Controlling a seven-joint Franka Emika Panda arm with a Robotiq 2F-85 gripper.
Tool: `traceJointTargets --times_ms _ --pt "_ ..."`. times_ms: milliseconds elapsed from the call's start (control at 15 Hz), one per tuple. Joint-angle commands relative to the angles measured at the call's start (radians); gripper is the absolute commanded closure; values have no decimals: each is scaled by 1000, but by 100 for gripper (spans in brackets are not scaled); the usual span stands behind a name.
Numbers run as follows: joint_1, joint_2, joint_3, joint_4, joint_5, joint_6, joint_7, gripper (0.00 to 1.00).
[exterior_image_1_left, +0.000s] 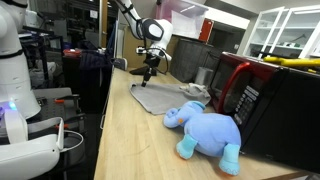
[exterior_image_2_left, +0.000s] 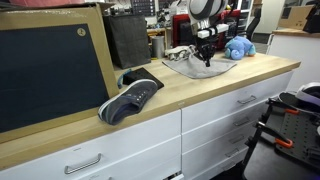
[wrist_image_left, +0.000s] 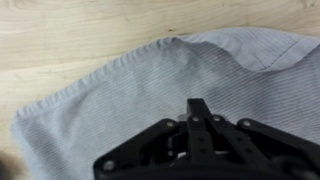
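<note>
A grey ribbed cloth (exterior_image_1_left: 160, 98) lies spread on the wooden worktop (exterior_image_1_left: 125, 140); in an exterior view the cloth (exterior_image_2_left: 188, 68) sits near the counter's far end. My gripper (exterior_image_1_left: 148, 72) points straight down at its far part. From the wrist, the gripper (wrist_image_left: 200, 103) has its black fingers pressed together with their tips down on the cloth (wrist_image_left: 100, 110), apparently pinching a bit of the fabric. A raised fold runs across the cloth just beyond the tips. Seen from the side, the gripper (exterior_image_2_left: 207, 60) meets the cloth's surface.
A blue plush elephant (exterior_image_1_left: 205, 130) lies beside the cloth, next to a red and black microwave (exterior_image_1_left: 255, 95). A grey shoe (exterior_image_2_left: 130, 97) rests on the counter before a black framed board (exterior_image_2_left: 50, 75). White drawers (exterior_image_2_left: 215, 115) sit below the counter.
</note>
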Motion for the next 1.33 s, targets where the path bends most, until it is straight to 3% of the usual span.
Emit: traceJointTargets --times_ms 0,667,1267 --pt "16 -20 19 -40 43 32 43 100" --pt "61 -16 29 -146 5 136 94 100" --pt "83 -79 49 -207 11 81 90 100"
